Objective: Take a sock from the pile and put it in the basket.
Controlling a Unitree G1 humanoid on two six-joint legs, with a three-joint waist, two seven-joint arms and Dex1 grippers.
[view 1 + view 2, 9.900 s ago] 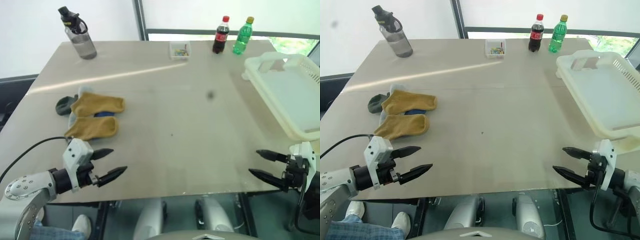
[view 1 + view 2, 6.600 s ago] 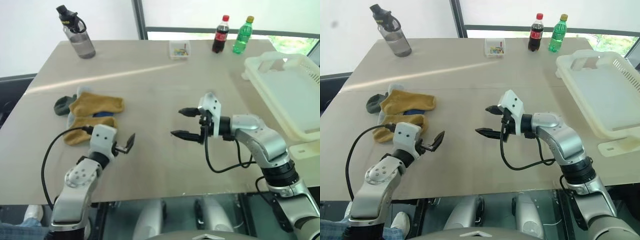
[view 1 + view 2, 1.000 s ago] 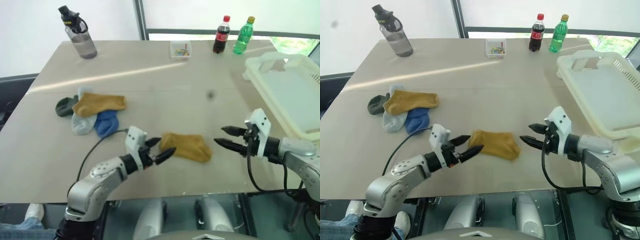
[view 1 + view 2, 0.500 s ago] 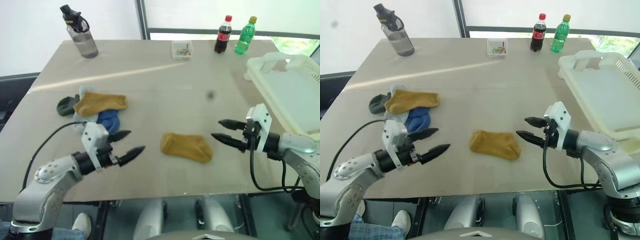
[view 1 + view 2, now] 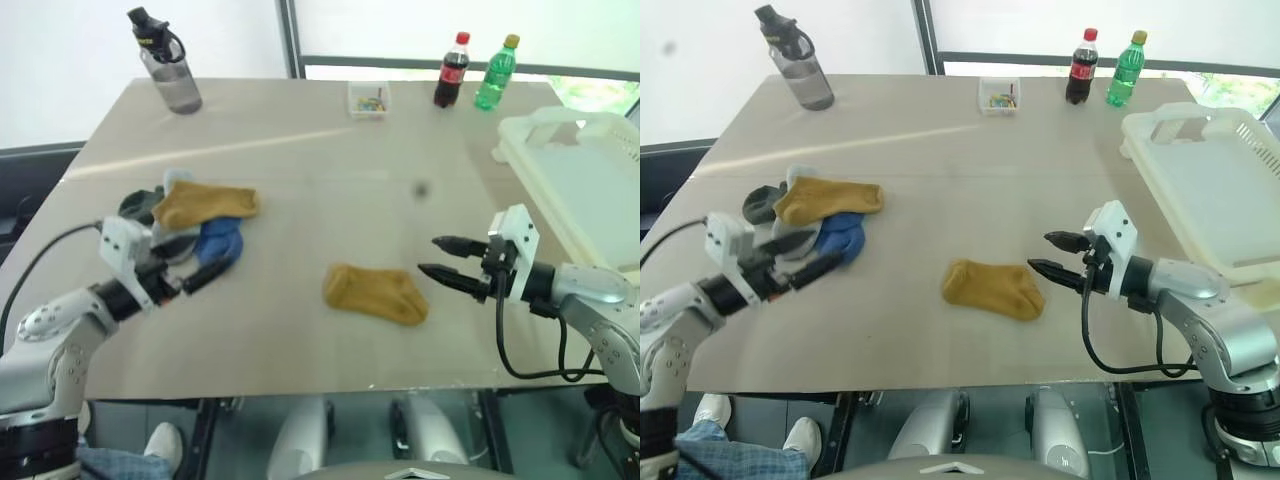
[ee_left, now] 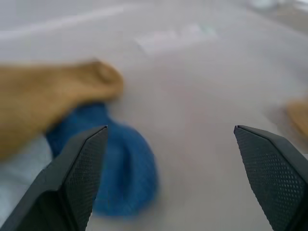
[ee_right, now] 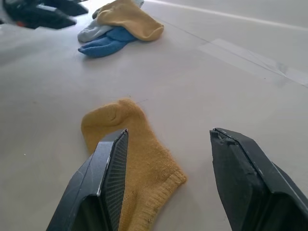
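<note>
A single mustard-yellow sock (image 5: 375,294) lay flat on the desk (image 5: 330,150), apart from the pile (image 5: 190,215) and roughly midway between it and the basket (image 5: 590,190). Judged from this position, it had been set down as a hand-over point within reach of the right arm.

The right claw (image 5: 440,258) hovered just beside the sock's nearer end, pointing at it, jaws parted and empty; nothing was grasped. The left claw (image 5: 205,265) was at the near edge of the pile, jaws spread wide and released, holding nothing.

The sock was a short ankle type, knitted, with a ribbed cuff visible in the right wrist view; it lay limp and slightly curved. The pile comprised a second mustard sock on top, a blue one, a light grey one and a dark green one. The basket stood at the desk's right edge, white with slotted sides, and appeared empty.
</note>
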